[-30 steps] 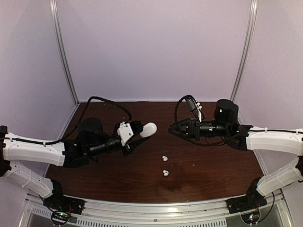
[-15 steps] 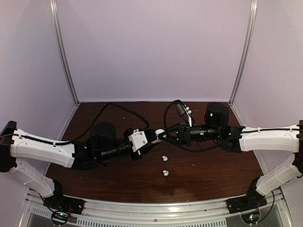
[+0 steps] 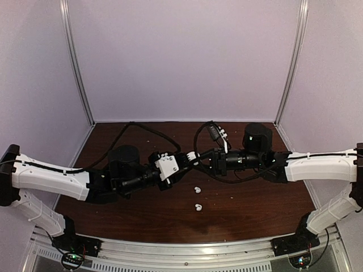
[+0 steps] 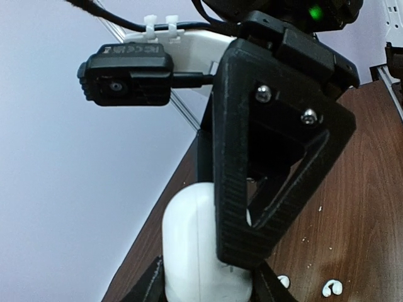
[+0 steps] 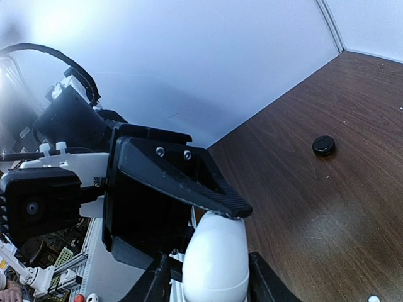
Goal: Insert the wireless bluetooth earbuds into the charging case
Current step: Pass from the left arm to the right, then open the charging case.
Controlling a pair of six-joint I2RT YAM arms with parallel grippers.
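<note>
The left gripper (image 4: pixel 208 286) is holding a glossy white, pebble-shaped plastic charging case (image 4: pixel 196 251) above a dark brown wooden table (image 3: pixel 113 215), its two black fingers clamping the case's lower end from either side. The right gripper (image 5: pixel 208 283) is meeting it head-on from the opposite direction, and its own black fingers are pressing against the two sides of the same case, so both arms are gripping it at once. One triangular finger (image 4: pixel 271 157) of the right gripper is lying across the front of the case. Two small white stemmed earbuds (image 3: pixel 197 189) are lying loose on the table just below the case, on its near side, close to each other but apart. A small black round object (image 5: pixel 323 145) is sitting on the table, well apart from the case.
</note>
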